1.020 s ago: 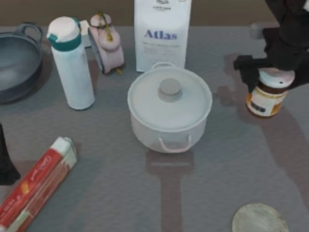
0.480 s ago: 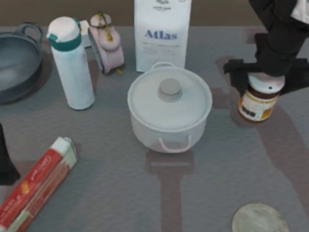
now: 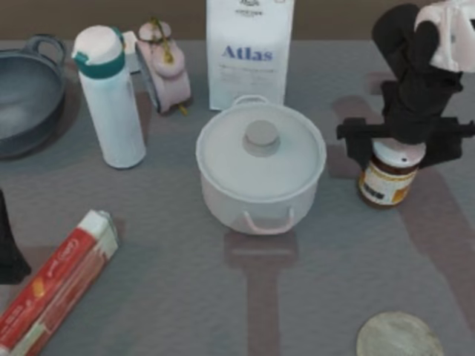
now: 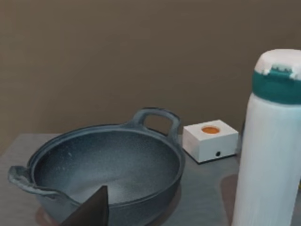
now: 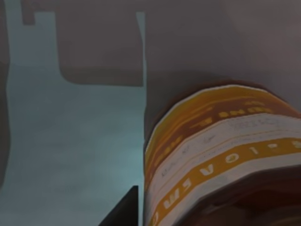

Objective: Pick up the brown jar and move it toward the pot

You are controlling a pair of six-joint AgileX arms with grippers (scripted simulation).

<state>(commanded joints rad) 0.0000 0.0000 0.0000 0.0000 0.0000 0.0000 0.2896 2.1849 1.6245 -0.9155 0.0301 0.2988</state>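
The brown jar (image 3: 385,183), white-lidded with a white-and-orange label, hangs to the right of the pot (image 3: 223,194). A strip of bare table separates the two. My right gripper (image 3: 399,142) comes down from above and is shut on the jar's lid end. In the right wrist view the jar's label (image 5: 221,155) fills the near side, with one dark finger (image 5: 123,212) beside it and the jar's shadow on the table beyond. The pot is large, round and white, with a grey-beige knob (image 3: 261,136). My left gripper (image 3: 7,256) stays parked at the table's left edge.
A dark grey pan (image 3: 26,93) (image 4: 108,172) sits at the back left, beside a tall white bottle (image 3: 111,100) with a teal-banded cap. A pink clock (image 3: 165,67) and a white "Atlas" bag (image 3: 249,52) stand behind the pot. A red-and-white box (image 3: 56,285) and a silver disc (image 3: 398,335) lie in front.
My right gripper has carried the brown jar leftward and a little toward the front, closer to the pot. The left arm has not moved.
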